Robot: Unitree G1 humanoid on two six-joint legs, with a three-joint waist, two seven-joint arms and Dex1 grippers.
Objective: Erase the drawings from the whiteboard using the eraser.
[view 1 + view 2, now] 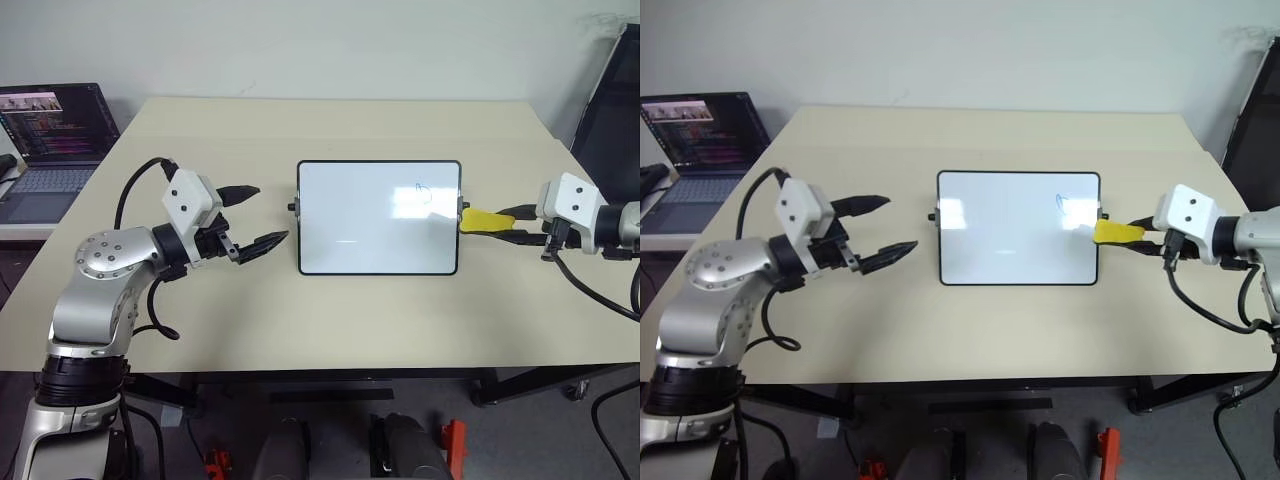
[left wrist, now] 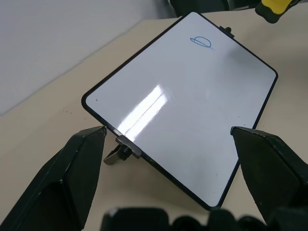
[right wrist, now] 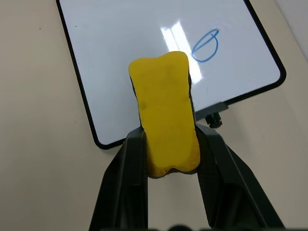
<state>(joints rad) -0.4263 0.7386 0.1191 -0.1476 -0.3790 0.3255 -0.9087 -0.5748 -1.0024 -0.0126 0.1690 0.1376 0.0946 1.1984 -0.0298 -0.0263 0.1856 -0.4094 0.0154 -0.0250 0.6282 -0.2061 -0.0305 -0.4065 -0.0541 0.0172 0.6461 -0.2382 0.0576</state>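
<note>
A laptop sat at the table's far left. The left tool hovered wide open and empty, just left of the whiteboard. One blue drawing remained near its far right corner. The right tool was clamped on the eraser beside the board's right edge. Next, it probably needed lowering onto that mark.

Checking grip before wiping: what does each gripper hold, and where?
Right gripper clamps the small yellow block eraser by its long sides near the rear end. Left gripper is open, holding nothing.
</note>
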